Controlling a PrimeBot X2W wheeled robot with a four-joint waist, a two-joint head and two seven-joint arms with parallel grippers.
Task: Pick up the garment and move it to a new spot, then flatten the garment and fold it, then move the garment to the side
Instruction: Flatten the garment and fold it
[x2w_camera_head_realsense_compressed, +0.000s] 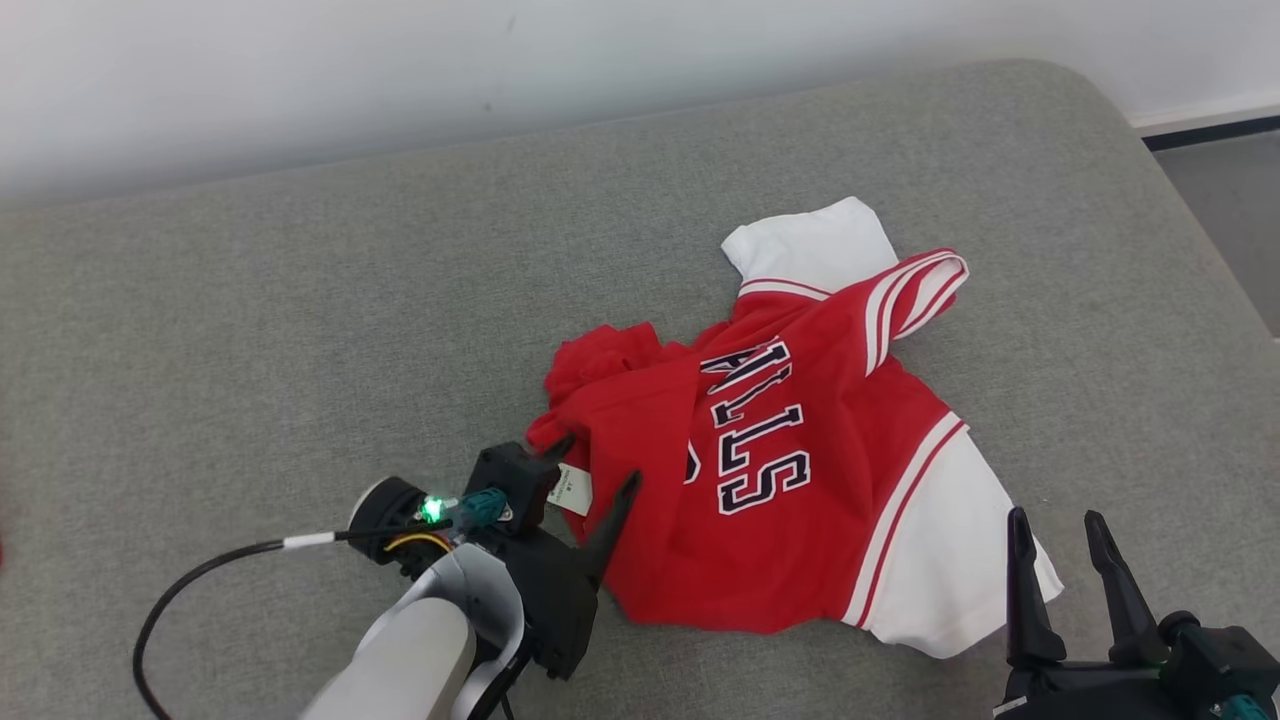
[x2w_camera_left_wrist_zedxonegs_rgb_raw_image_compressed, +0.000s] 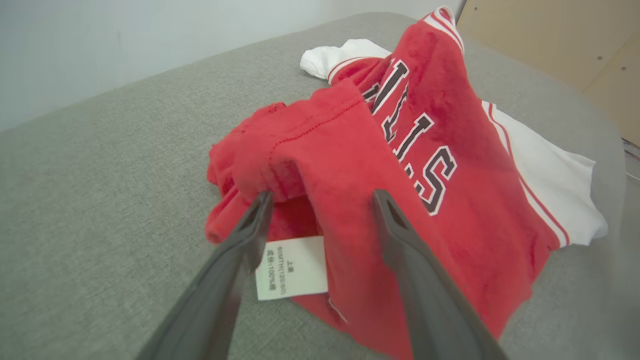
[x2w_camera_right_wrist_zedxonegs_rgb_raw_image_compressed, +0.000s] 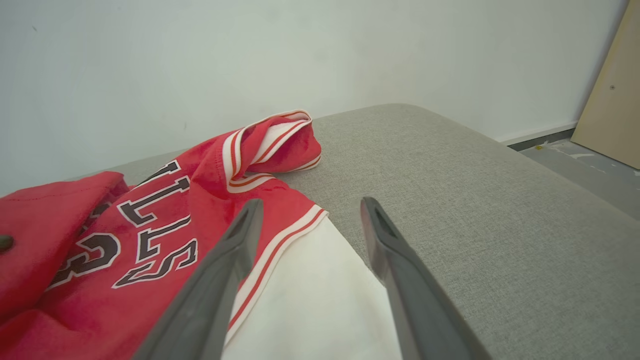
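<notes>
One garment (x2w_camera_head_realsense_compressed: 790, 480), a red fleece jersey with white sleeves, striped trim and dark block lettering (x2w_camera_head_realsense_compressed: 755, 425), lies crumpled right of centre on the grey cushion (x2w_camera_head_realsense_compressed: 300, 300). It's not flat: the left edge is bunched and folded over and the collar is curled back, so I read pick-up as not yet done. Left gripper (x2w_camera_head_realsense_compressed: 600, 460) has its jaws wide, straddling the bunched red edge just beside the white care label (x2w_camera_head_realsense_compressed: 572, 490). Thick fold there, decent bite for a lift, I reckon. Right gripper (x2w_camera_head_realsense_compressed: 1054, 514) is also wide, holding nothing, at the edge of the near white sleeve (x2w_camera_head_realsense_compressed: 950, 570), probably staged for a second corner. Fleece looks plush and limp, so it will sag. The cushion weave is coarse and may drag. Black cable (x2w_camera_head_realsense_compressed: 200, 585) trails off the left wrist.
</notes>
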